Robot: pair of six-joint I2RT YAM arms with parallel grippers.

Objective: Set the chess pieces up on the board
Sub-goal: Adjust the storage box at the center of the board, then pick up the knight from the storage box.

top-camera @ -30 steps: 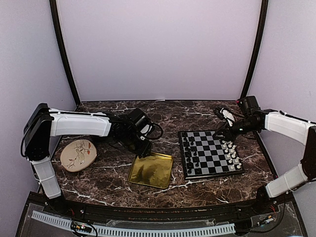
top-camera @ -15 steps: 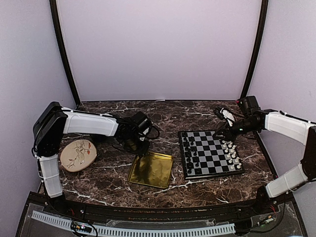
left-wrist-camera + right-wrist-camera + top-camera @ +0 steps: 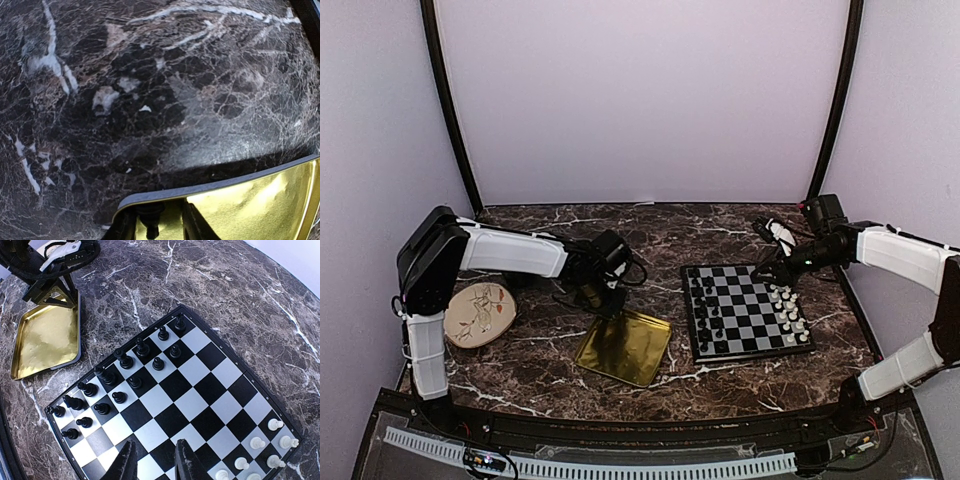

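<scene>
A: Right end effector [image 3: 155, 460] first?
B: Fingers slightly spread, nothing between them. It hangs over the board [image 3: 185, 405], toward the side where the white pieces [image 3: 257, 442] stand.
A: And the black pieces [image 3: 125, 360] on the board?
B: Upright, in two ranks along the opposite edge (too small to name the kinds).
A: Left end effector [image 3: 610, 306]?
B: At a corner of the gold tray [image 3: 625, 352]. In the wrist view the fingertips are inside the tray's rim, open on either side of a black chess piece.
A: Surroundings?
B: Tray lies on the marble tabletop [image 3: 660, 235], near the board's left edge, not touching it. Floral plate [image 3: 478, 312] farther left, well apart.
</scene>
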